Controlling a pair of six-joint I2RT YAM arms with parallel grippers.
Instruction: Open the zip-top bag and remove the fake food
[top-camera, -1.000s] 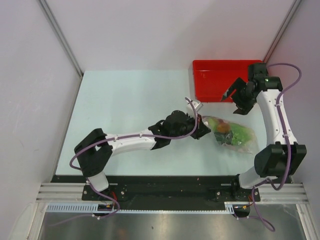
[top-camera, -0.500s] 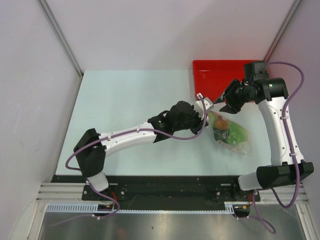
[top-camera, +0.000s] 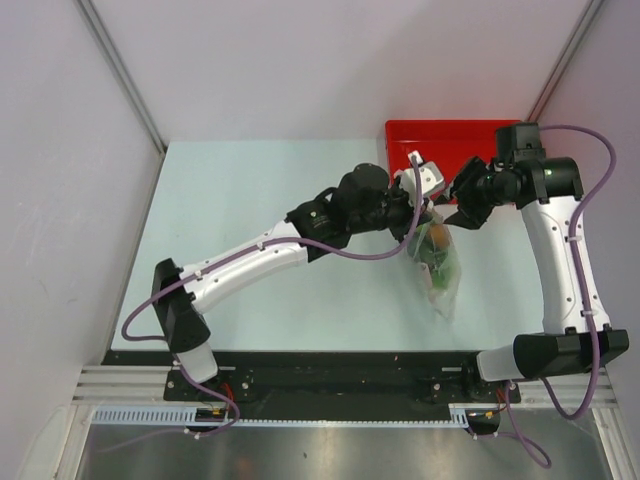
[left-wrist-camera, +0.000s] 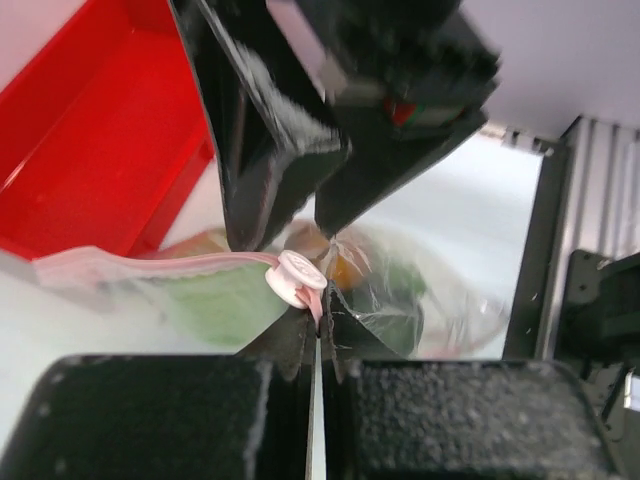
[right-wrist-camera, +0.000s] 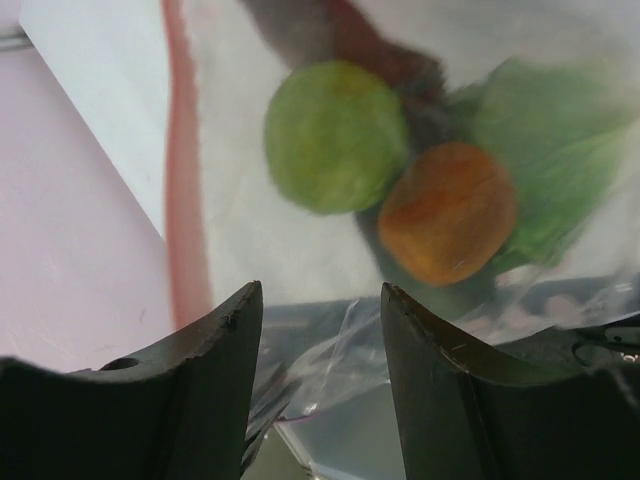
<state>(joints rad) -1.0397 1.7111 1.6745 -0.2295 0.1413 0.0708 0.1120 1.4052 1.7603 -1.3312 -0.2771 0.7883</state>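
Observation:
The zip-top bag hangs from my left gripper, lifted above the table. In the left wrist view the left gripper is shut on the bag's pinkish zip strip right beside its pale slider. My right gripper is open, just to the right of the bag's top. In the right wrist view its gripper straddles crinkled plastic. Beyond it, inside the bag, show the light green fruit, the orange-brown fruit and the leafy green piece. The grey fish is hidden.
The red tray stands at the back right of the table, right behind both grippers; it also shows in the left wrist view. The right gripper's black fingers sit close above the left jaws. White walls enclose the table.
My left gripper has risen and moved back-right with the bag, which has gone from lying on the table to hanging. My right gripper has closed in on the bag's top.

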